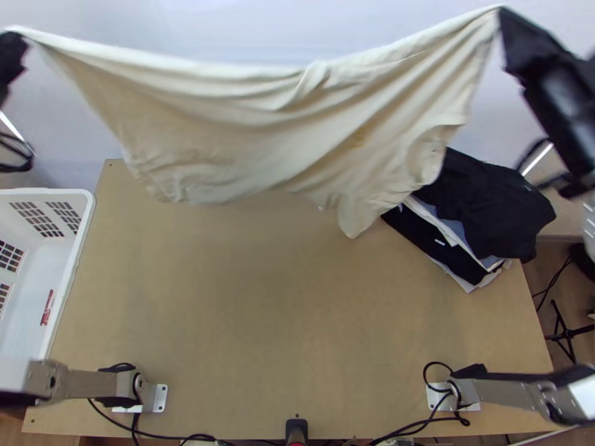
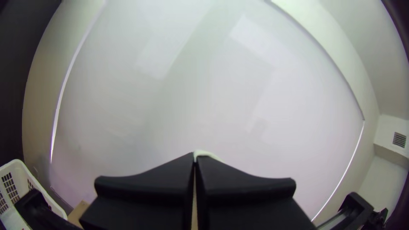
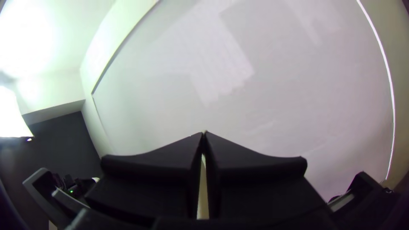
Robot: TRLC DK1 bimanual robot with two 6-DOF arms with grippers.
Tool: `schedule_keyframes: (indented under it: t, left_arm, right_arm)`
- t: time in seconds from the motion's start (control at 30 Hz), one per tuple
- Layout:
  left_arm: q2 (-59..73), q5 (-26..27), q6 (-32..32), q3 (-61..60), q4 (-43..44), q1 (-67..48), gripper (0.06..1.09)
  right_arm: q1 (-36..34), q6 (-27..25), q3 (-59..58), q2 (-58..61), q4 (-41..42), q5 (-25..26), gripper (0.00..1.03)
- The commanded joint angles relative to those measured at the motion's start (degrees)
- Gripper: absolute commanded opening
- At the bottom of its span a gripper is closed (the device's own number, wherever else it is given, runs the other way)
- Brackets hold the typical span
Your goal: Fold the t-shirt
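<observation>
Two gathered bits of the cream cloth t-shirt (image 1: 223,119) are pinched in the closed, flat-fingered black left end effector (image 1: 24,36) and matching right end effector (image 1: 503,13), sagging between them above the light wooden worktop (image 1: 245,312).

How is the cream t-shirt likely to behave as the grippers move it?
The t-shirt looks floppy: its top edge sags between the two grippers and its body falls in loose folds. It is probably light, seeming to hang from just two pinched spots. Its ragged lower edge may crumple when laid on the table.
</observation>
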Motion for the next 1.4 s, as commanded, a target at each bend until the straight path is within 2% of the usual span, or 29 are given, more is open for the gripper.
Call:
schedule_keyframes:
  t: [0.0, 0.13, 0.3, 0.53, 0.7, 0.8, 0.9, 1.03, 1.1, 1.27, 1.37]
  left_arm:
    - [-9.0, 0.0, -3.0, -1.0, 3.1, 1.7, 0.09]
    - [-18.1, 0.1, -2.1, -4.5, 2.9, 0.7, 0.09]
    - [-28.8, 1.7, -2.0, -10.6, 2.0, -0.2, 0.09]
    - [-35.5, 2.6, -0.5, -22.1, -7.4, -0.2, 0.09]
    - [-43.6, 2.7, 3.2, -46.9, -7.9, -0.2, 0.09]
    - [-49.8, 2.8, 7.3, -65.5, -4.6, -1.1, 0.09]
    - [-53.3, 2.9, 12.7, -78.8, -3.3, -1.9, 0.09]
    - [-52.9, 2.7, 18.5, -87.6, 1.4, -2.8, 0.09]
    - [-50.9, 2.8, 18.8, -88.8, 4.4, -2.7, 0.09]
    - [-36.1, 2.7, 18.8, -89.7, 13.1, -4.3, 0.09]
    - [-24.3, 2.7, 18.0, -86.1, 16.8, -4.5, 0.09]
  right_arm:
    - [0.9, 0.5, -2.2, -11.6, -0.3, -1.0, 0.03]
    - [0.9, 0.4, -3.0, -20.3, -2.5, -1.9, 0.03]
    - [0.4, -1.2, -3.8, -29.8, -10.1, -3.4, 0.03]
    - [-0.2, -1.8, -17.2, -37.8, -12.9, -3.4, 0.03]
    - [-0.2, 0.0, -36.3, -41.0, -12.1, -3.4, 0.03]
    - [-0.2, 0.7, -49.1, -42.8, -10.1, -3.4, 0.03]
    - [-0.4, 1.7, -61.1, -44.6, -5.9, -3.0, 0.03]
    - [-0.6, 1.6, -69.4, -44.8, -1.9, -2.3, 0.03]
    - [-0.5, 1.6, -71.0, -44.3, 0.4, -2.3, 0.03]
    - [-0.5, 1.7, -72.9, -40.4, 3.9, -2.3, 0.03]
    - [-0.5, 1.8, -73.5, -36.9, 5.7, -2.2, 0.03]
